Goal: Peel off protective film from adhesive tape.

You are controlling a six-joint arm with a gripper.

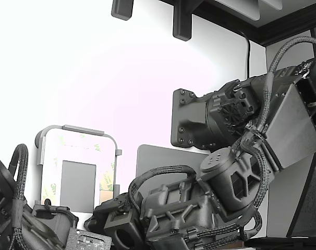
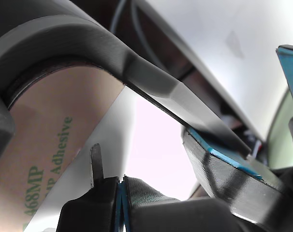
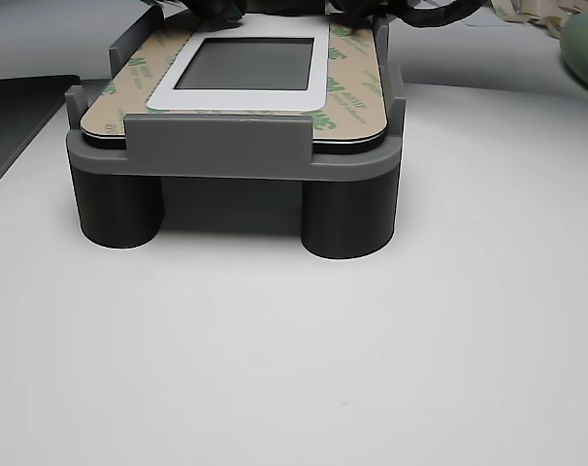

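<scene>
The gripper (image 2: 121,193), its jaws pressed together on nothing visible, sits just beside the protective film (image 2: 37,159) in the grey holder (image 3: 216,146).

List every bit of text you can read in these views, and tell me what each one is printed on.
"468MP": green print on the protective film, wrist view.
"Adhesive": green print on the same liner, beside it; a partly cut word ending "MP" precedes it.
Green logos on the film strips in the other view: too small to read.
Exterior view: nothing readable.
</scene>
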